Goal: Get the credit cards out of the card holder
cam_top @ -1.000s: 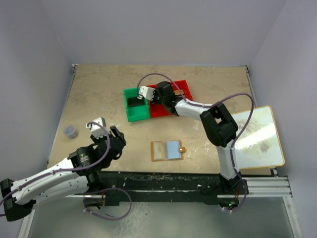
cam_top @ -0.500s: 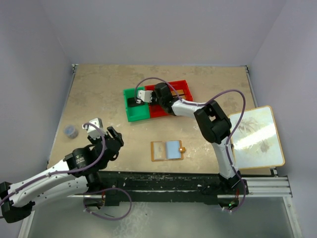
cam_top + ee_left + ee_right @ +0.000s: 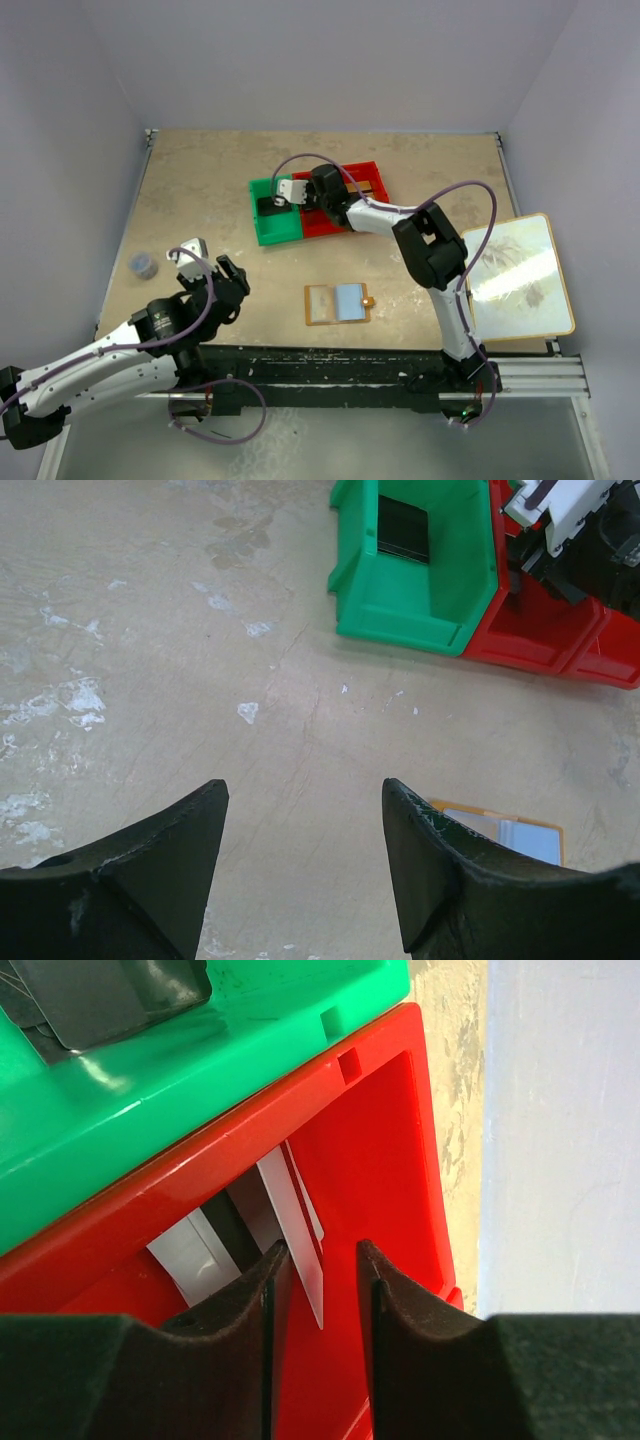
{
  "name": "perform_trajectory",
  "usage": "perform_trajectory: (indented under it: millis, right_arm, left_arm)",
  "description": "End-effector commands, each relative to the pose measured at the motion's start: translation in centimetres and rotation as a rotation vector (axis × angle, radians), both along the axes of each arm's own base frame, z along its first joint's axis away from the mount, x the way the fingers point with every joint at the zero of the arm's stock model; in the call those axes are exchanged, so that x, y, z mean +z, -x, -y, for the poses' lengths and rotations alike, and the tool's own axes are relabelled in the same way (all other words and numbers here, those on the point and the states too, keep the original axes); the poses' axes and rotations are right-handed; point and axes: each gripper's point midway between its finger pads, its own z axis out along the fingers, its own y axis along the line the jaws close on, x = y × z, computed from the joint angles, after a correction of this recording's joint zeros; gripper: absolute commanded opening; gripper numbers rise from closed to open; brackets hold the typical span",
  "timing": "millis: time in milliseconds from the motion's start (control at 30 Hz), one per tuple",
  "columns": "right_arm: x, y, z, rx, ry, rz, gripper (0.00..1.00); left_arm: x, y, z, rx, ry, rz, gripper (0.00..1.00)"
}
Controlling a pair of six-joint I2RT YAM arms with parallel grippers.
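Note:
The card holder (image 3: 338,302) lies open on the table, orange-tan with a pale blue inner pocket; its corner shows in the left wrist view (image 3: 500,830). My right gripper (image 3: 318,1250) hangs over the red bin (image 3: 385,1130), jaws slightly apart. A pale credit card (image 3: 298,1235) stands on edge between them, leaning by the left finger and not pinched. Another pale card (image 3: 190,1255) lies in that bin. A black card (image 3: 403,528) rests in the green bin (image 3: 420,590). My left gripper (image 3: 300,790) is open and empty above bare table, left of the holder.
The green bin (image 3: 272,215) and red bin (image 3: 350,200) sit side by side mid-table. A large white tan-edged board (image 3: 515,275) overhangs the table's right edge. A small grey object (image 3: 142,264) sits at the left edge.
My right gripper's jaws have parted over the red bin, letting go of the pale card. The left arm drew back a little toward the left earlier, then held still.

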Motion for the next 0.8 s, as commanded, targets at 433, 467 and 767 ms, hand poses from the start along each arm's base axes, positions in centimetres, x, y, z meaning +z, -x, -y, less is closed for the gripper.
perform_trajectory:
  millis: [433,467,767]
  right_arm:
    - [7.6,-0.5,0.2,-0.109,-0.248,0.049,0.43]
    - [7.8,-0.5,0.2,-0.110,-0.254,0.045,0.43]
    - [7.6,0.2,0.4,-0.144,-0.302,0.003,0.44]
  left_arm:
    - [-0.3,-0.2,2.1,-0.049,0.018,-0.040,0.61]
    - [-0.4,-0.2,2.2,-0.052,0.019,-0.043,0.61]
    - [-0.4,-0.2,3.0,-0.078,0.037,-0.048,0.61]
